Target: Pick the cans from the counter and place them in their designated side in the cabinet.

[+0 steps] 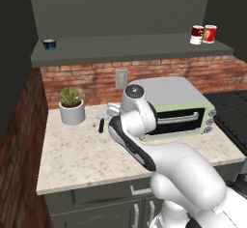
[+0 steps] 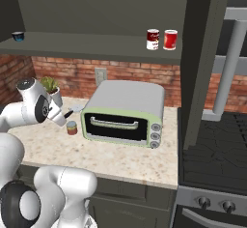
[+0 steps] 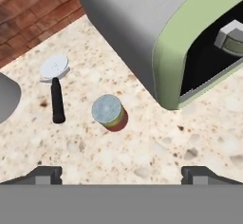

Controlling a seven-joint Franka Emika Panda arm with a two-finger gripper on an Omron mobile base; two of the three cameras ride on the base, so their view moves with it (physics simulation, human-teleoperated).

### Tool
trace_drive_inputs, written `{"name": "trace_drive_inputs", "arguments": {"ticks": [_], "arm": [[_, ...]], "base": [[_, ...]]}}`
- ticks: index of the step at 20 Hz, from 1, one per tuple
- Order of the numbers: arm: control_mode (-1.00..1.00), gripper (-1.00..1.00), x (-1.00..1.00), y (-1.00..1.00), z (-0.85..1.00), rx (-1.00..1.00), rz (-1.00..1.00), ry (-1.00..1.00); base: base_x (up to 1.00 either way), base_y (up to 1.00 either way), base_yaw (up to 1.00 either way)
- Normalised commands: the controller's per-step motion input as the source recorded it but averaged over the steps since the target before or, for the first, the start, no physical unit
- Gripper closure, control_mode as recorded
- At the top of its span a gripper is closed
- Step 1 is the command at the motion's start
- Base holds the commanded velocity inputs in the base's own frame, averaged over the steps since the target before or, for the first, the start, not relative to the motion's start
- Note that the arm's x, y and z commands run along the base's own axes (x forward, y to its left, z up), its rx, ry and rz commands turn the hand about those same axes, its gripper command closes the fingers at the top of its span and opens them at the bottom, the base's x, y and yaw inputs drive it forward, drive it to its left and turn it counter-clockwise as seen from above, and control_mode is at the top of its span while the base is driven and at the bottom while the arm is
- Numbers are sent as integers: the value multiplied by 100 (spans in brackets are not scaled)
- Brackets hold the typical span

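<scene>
One can [image 3: 109, 112], grey-green on top with an orange-red label, stands upright on the beige counter [image 3: 156, 142] just left of the toaster oven; it also shows as the can [image 2: 72, 127] in the right base view. My gripper [image 3: 121, 174] hangs above it, open, fingers wide apart and holding nothing. The hand [image 2: 58, 116] sits a little above and left of that can. The dark red and white can [image 1: 197, 34] stands at the right end of the cabinet shelf [image 1: 130, 48], beside a brighter red can [image 1: 209, 34], with a clear gap between them.
A pale green toaster oven [image 1: 173, 108] takes up the counter's right part. A pizza cutter [image 3: 56, 85] lies left of the can, and a potted plant [image 1: 72, 105] stands beyond it. A tiny blue bowl [image 1: 48, 44] sits at the shelf's left end. A stove [image 2: 212, 145] adjoins on the right.
</scene>
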Motion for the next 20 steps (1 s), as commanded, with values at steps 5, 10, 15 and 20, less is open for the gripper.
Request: {"name": "trace_drive_inputs", "arguments": {"ticks": [5, 10, 15, 20], "arm": [[-100, -100, 14, 0, -8, 4, -2, 4], [-100, -100, 8, 0, -14, 4, -2, 3], [-100, -100, 5, 0, -15, 1, -2, 0], [-100, -100, 4, 0, -11, 0, -1, 0]], "base": [[0, 0, 0], [0, 0, 0], [0, 0, 0], [0, 0, 0]]}}
